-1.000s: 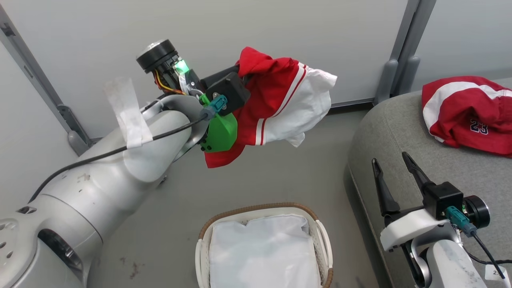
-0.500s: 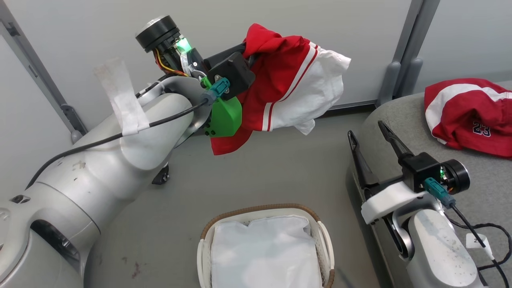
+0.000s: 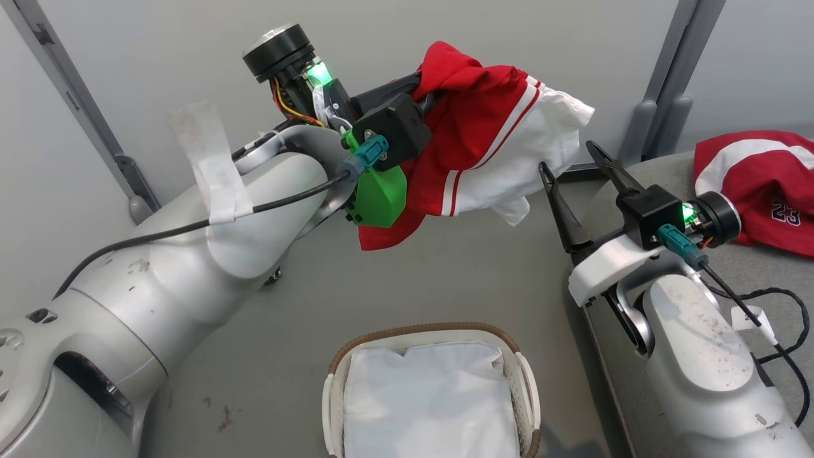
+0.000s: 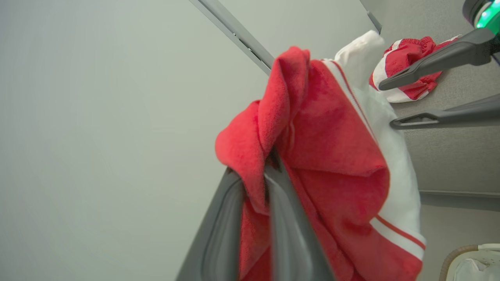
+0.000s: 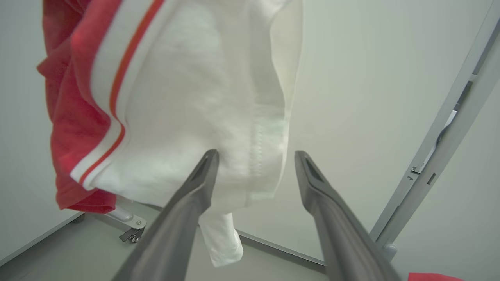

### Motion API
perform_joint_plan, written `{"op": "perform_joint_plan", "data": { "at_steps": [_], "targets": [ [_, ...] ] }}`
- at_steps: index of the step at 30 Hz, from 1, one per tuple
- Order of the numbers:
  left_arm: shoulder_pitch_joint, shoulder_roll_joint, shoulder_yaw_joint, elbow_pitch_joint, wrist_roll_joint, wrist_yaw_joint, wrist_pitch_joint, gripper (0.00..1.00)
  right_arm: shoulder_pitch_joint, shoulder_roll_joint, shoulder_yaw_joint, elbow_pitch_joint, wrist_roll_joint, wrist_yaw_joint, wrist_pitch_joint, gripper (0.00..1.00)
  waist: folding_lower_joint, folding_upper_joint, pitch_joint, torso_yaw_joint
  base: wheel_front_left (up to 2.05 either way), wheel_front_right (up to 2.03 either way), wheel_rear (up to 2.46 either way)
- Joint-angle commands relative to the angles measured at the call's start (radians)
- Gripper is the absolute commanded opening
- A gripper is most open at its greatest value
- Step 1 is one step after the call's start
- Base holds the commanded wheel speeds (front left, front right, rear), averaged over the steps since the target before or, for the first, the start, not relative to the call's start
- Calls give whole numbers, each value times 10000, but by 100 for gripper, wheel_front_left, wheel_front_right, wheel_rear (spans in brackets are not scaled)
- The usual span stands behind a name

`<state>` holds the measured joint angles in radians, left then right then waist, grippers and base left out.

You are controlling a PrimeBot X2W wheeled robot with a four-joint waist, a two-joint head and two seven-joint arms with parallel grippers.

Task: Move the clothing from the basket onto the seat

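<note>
A red garment with white bands [image 3: 489, 152] hangs in the air over the floor, bunched and pinched in my left gripper [image 3: 425, 95], which is shut on it. In the left wrist view the two fingers clamp a red fold [image 4: 256, 179]. My right gripper [image 3: 568, 158] stands open just right of the hanging cloth, its fingers [image 5: 256, 154] apart in front of the white part [image 5: 195, 117], not touching it. The second red garment, printed 23 [image 3: 763, 184], lies on the grey sofa [image 3: 782, 267]. The basket [image 3: 432, 331] sits on the floor below with the white liner [image 3: 426, 401] in it.
Pale wall panels with grey posts [image 3: 668, 83] stand close behind both arms. A caster foot [image 5: 133, 234] sits at the wall's base. A black cable [image 3: 785, 318] trails over the sofa beside my right arm. Bare grey floor [image 3: 445, 280] lies between basket and wall.
My left gripper has lifted the held garment slightly. My right gripper has risen and come up beside the cloth. The head view has shifted slightly.
</note>
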<state>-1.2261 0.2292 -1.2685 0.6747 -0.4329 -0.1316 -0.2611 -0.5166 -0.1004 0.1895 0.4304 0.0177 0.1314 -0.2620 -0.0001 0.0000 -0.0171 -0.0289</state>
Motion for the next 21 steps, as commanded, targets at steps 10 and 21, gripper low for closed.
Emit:
{"op": "perform_joint_plan", "data": {
  "at_steps": [10, 21],
  "targets": [
    [232, -49, -72, -518, 230, 23, -45, 0, -1175, -1257, 2336, 1021, 1920, -14, -46, 100, 1, 0, 61, 161, 0, 0, 0],
    [410, 20, -122, -847, 277, 21, -45, 0, -2092, -1848, 3871, 738, 2854, -14, -47, 100, 1, 0, 101, 184, 0, 0, 0]
  ]
}}
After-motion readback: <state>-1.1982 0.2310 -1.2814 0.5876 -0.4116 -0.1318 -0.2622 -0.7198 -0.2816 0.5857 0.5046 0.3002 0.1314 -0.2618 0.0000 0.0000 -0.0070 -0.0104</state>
